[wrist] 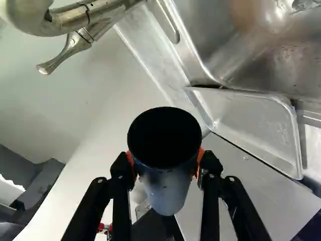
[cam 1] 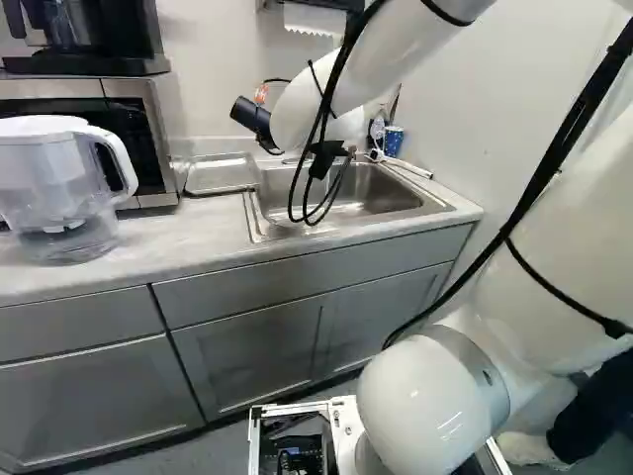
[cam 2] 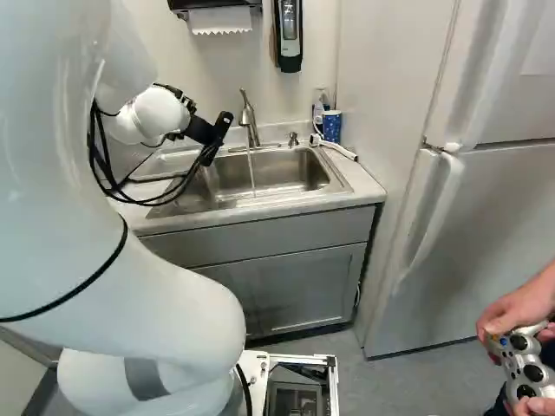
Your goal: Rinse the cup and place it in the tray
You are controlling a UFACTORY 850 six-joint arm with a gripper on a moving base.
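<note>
the fingers (wrist: 120,181) hold the dark cup (wrist: 168,193) between their orange pads, one on each side, its open mouth facing the wrist camera. in the right base view the cup is left of the tap (cam 2: 248,120), apart from the thin stream of water (cam 2: 252,171) falling into the sink (cam 2: 286,169). the metal tray (cam 1: 220,175) lies on the worktop (cam 1: 178,228) beside the sink, between it and the microwave (cam 1: 153,124).
</note>
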